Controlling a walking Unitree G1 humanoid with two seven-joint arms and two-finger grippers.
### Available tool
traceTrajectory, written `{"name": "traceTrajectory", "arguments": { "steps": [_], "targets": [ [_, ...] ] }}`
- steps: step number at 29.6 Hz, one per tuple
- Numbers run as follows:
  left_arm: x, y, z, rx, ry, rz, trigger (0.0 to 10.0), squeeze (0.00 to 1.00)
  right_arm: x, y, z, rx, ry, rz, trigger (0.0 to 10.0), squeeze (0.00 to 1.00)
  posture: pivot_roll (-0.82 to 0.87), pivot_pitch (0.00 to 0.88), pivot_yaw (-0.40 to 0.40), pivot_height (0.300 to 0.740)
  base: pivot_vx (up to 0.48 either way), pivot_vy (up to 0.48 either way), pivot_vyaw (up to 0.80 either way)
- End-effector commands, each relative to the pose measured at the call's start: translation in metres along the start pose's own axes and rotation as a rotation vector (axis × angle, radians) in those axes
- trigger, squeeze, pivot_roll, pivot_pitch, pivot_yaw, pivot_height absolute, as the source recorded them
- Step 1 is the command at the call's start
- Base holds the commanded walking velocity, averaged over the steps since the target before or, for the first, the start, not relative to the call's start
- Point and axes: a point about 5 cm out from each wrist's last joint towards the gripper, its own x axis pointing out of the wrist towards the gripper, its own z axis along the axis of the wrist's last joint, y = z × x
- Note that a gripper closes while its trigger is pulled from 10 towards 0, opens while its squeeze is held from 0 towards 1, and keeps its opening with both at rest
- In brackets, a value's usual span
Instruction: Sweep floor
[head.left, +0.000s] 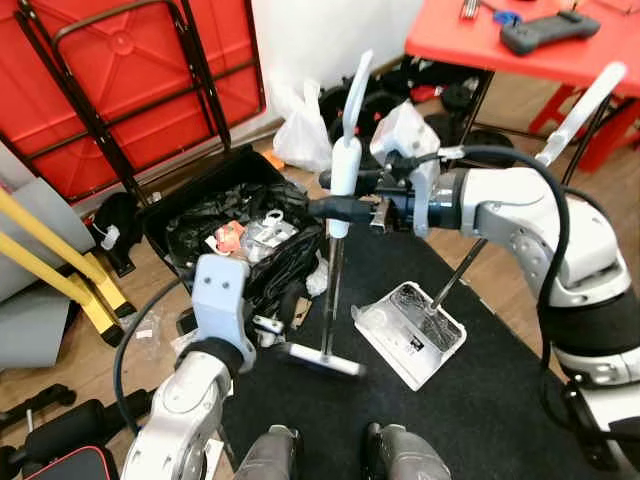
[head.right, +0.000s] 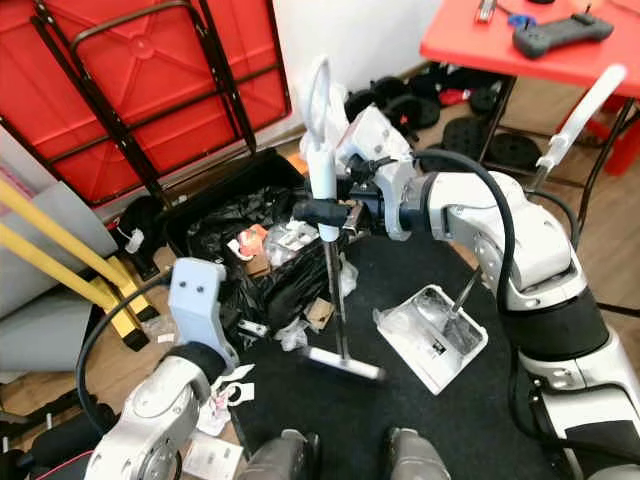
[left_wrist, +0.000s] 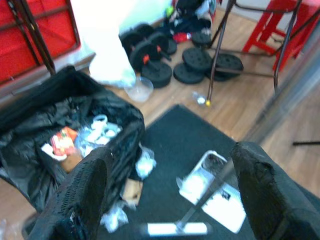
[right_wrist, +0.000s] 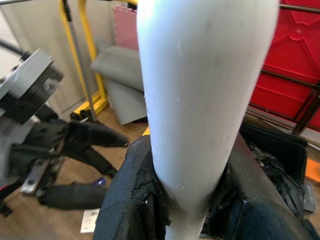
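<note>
A broom with a white handle (head.left: 345, 160) stands upright on the black mat, its flat head (head.left: 322, 358) resting on the mat. My right gripper (head.left: 340, 208) is shut on the handle (right_wrist: 200, 100) at mid height. A white dustpan (head.left: 410, 330) lies on the mat just right of the broom head, with its long handle (head.left: 585, 100) leaning up to the right. My left gripper (left_wrist: 172, 155) is open and holds nothing, low at the left beside the black bin (head.left: 240, 235) full of rubbish. Paper scraps (head.right: 320, 312) lie on the floor by the bin.
A red table (head.left: 520, 45) with a black controller (head.left: 548, 30) stands at the back right, weight plates (left_wrist: 200, 60) under it. A folded red table (head.left: 130, 70) leans on the wall. Yellow bars (head.left: 50, 250) stand left. A white bag (head.left: 300, 135) sits behind the bin.
</note>
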Motion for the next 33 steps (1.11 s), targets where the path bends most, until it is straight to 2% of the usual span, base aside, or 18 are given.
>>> {"name": "traceTrajectory", "arguments": {
  "steps": [1,2,4,5,6,10,19,20,23,26,33],
  "targets": [
    [-0.001,0.009,-0.004,0.005,0.009,0.077,10.0,0.00,0.000,0.006,0.006,-0.035,-0.030,0.051,10.0,0.00,-0.14,0.056,-0.020,0.740,0.000,0.000,0.80],
    [-0.001,0.009,-0.004,0.005,0.009,0.077,10.0,0.00,0.000,0.006,0.006,-0.035,-0.030,0.051,10.0,0.00,-0.14,0.056,-0.020,0.740,0.000,0.000,0.80],
    [0.000,0.023,0.000,0.009,-0.020,0.163,10.0,0.00,-0.004,0.002,0.004,-0.027,-0.030,0.044,10.0,0.00,-0.14,0.028,-0.019,0.740,0.000,0.000,0.80],
    [0.000,0.023,0.000,0.009,-0.020,0.163,10.0,0.00,-0.004,0.002,0.004,-0.027,-0.030,0.044,10.0,0.00,-0.14,0.028,-0.019,0.740,0.000,0.000,0.80],
    [0.001,0.031,0.001,0.010,-0.031,0.198,10.0,0.00,-0.004,0.002,0.002,-0.020,-0.034,0.047,10.0,0.00,-0.14,0.026,-0.012,0.740,0.000,0.000,0.80],
    [0.004,0.038,0.003,0.007,-0.044,0.216,10.0,0.00,0.001,0.008,-0.006,0.011,-0.046,0.067,10.0,0.00,-0.14,0.012,0.002,0.740,0.000,0.000,0.80],
    [0.006,0.038,0.003,0.007,-0.049,0.211,10.0,0.00,0.003,0.010,-0.009,0.020,-0.048,0.073,10.0,0.00,-0.14,0.012,0.002,0.740,0.000,0.000,0.80],
    [0.014,0.033,0.004,0.022,-0.063,0.171,10.0,0.00,0.005,0.018,-0.016,0.056,-0.073,0.108,10.0,0.00,-0.15,0.000,0.031,0.740,0.000,0.000,0.80],
    [0.014,0.033,0.004,0.022,-0.063,0.171,10.0,0.00,0.005,0.018,-0.016,0.056,-0.073,0.108,10.0,0.00,-0.15,0.000,0.031,0.740,0.000,0.000,0.80],
    [0.024,0.025,0.008,0.025,-0.090,0.119,10.0,0.00,0.006,0.021,-0.020,0.070,-0.094,0.136,10.0,0.00,-0.15,0.000,0.037,0.740,0.000,0.000,0.80],
    [0.026,0.024,0.007,0.026,-0.089,0.101,10.0,0.00,0.007,0.024,-0.024,0.073,-0.096,0.147,10.0,0.00,-0.14,0.000,0.036,0.740,0.000,0.000,0.80]
  ]
}}
